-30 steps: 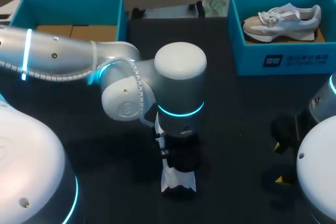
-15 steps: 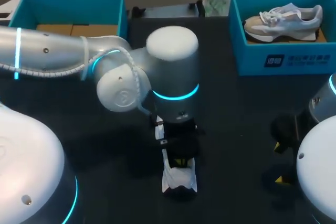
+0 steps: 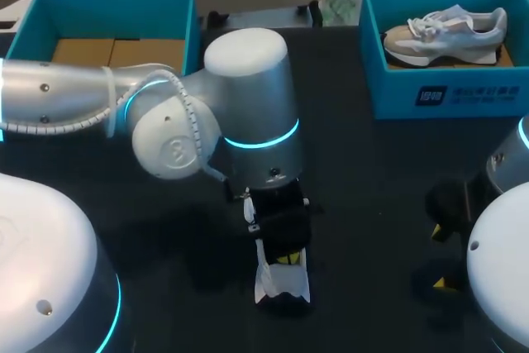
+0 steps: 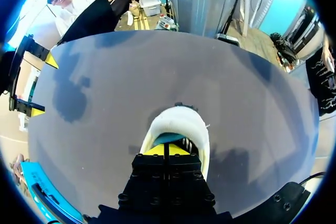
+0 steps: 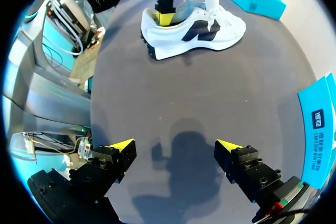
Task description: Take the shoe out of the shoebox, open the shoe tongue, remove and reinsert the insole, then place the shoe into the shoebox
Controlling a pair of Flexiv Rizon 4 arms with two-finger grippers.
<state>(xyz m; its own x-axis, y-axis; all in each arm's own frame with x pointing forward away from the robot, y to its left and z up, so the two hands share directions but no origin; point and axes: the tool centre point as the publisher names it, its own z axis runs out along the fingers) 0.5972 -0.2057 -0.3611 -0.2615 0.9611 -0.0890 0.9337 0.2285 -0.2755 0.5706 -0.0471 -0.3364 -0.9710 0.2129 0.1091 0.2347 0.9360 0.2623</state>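
white shoe (image 3: 281, 283) lying on the surface (image 3: 372, 171), lower middle of frame, left tool (image 3: 285, 259) sitting pressed together in its heel opening, right tool (image 3: 441, 258) hanging spread apart lower right, shoebox (image 3: 446, 93) sitting upper right

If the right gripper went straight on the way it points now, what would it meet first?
The right gripper would probably meet the dark table, short of the white shoe; depth is unclear.
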